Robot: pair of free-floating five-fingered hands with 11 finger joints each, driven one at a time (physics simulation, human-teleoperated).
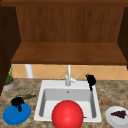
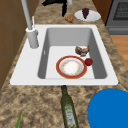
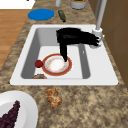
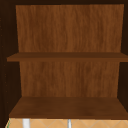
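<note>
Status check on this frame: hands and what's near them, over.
Left hand over blue plate. Right hand at sink's back right corner, beside faucet. Red-rimmed plate in basin.

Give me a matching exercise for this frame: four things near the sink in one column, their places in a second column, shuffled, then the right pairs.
Things:
1. red-rimmed plate
2. green bottle
3. grapes
4. left robot hand

Places:
A. on a white plate on the counter right of the sink
B. over the blue dish
C. inside the sink basin
D. lying on the counter left of the sink

Pairs: 1-C, 2-D, 3-A, 4-B
</note>
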